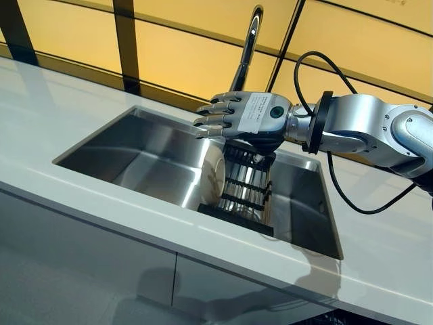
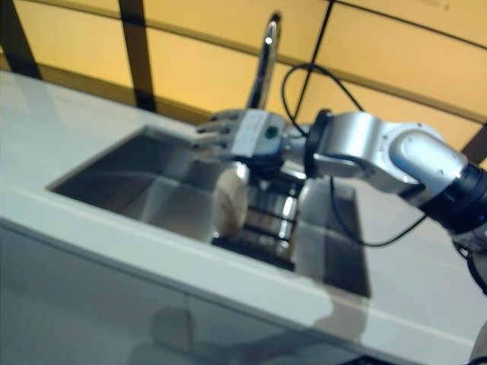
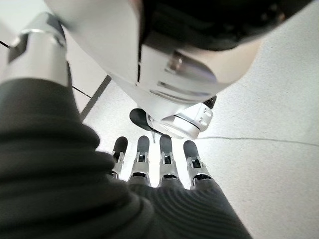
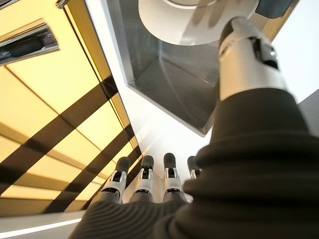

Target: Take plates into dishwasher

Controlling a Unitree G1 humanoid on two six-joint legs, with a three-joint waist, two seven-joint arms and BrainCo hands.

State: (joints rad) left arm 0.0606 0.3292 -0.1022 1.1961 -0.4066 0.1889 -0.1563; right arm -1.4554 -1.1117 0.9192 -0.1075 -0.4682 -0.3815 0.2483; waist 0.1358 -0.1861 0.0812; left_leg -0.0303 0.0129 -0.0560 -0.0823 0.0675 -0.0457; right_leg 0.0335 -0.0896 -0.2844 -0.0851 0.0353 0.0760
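Note:
A white plate [image 1: 215, 177] stands on edge in a black dish rack [image 1: 247, 196] inside the steel sink [image 1: 128, 152]. My right hand [image 1: 245, 115] hovers just above the rack and the plate's top edge, open, with straight fingers pointing left and nothing in it. In the right wrist view the plate [image 4: 192, 20] shows past the thumb [image 4: 244, 59], with a gap between them. My left hand [image 3: 167, 157] appears only in the left wrist view, open and empty, hanging down toward the floor.
A tall faucet [image 1: 247, 47] rises behind the sink, right behind my right hand. White countertop [image 1: 61, 108] surrounds the sink. Cabinet fronts [image 1: 88, 271] lie below the front edge. The sink's left half holds nothing.

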